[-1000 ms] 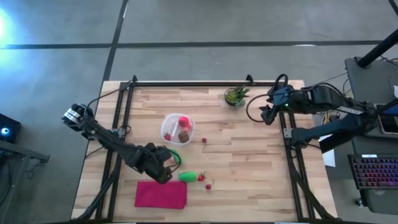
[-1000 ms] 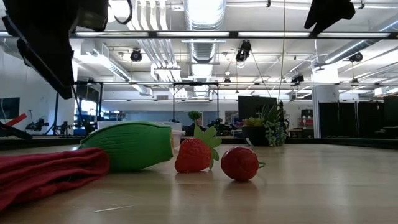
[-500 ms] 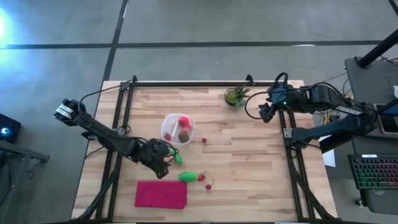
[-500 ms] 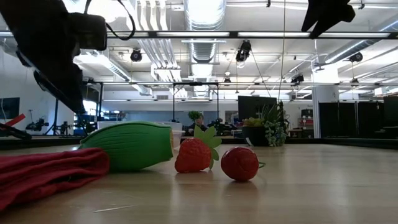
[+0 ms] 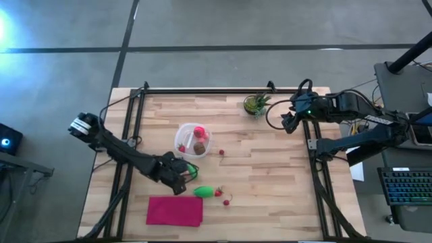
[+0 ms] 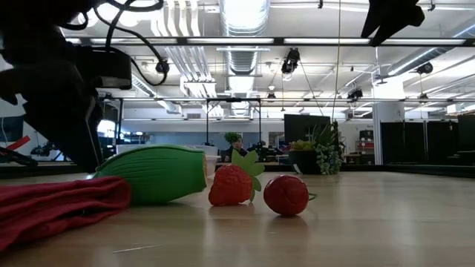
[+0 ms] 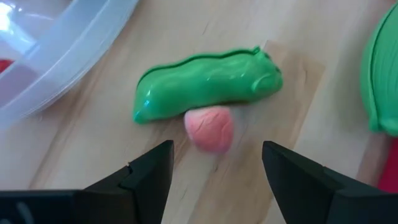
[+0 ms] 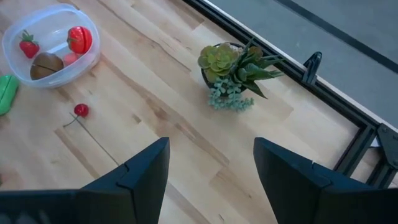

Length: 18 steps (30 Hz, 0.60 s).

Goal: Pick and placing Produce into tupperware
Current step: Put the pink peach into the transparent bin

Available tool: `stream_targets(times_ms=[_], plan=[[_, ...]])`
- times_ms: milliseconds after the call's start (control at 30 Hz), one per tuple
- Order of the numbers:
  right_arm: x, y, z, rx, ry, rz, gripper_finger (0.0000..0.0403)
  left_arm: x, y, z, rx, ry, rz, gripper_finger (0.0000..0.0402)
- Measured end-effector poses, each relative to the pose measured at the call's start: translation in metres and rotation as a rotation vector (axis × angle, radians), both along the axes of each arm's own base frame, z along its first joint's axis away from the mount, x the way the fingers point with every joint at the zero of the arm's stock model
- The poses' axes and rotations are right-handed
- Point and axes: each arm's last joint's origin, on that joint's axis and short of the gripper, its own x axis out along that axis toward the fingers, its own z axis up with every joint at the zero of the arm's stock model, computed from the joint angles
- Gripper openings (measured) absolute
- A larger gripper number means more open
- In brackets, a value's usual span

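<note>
Meanwhile, with a strawberry, a red ball and a kiwi sitting in the tupperware (image 5: 181,138), several produce pieces are lying outside it. The left gripper (image 7: 216,168), fingers spread, is hovering over a green pea pod (image 7: 205,84) and a pink piece (image 7: 209,128) just beside the container; the right gripper (image 8: 210,163) is waiting open near the potted plant (image 8: 235,70)

From my seat I see a flat magenta cloth (image 5: 175,210) near the table's (image 5: 270,182) front edge, and a spiky green potted plant (image 5: 256,104) upright by the far edge. A keyboard (image 5: 407,187) sits off right.
</note>
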Motion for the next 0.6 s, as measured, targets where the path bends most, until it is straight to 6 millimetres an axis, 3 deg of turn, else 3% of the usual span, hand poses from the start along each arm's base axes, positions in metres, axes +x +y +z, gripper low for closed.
stream_targets(times_ms=[600], plan=[[0.0,0.0,0.0,-0.008,0.008,0.014,0.0226,0.011,0.0,-0.013,-0.009,-0.001,0.145,0.0223]])
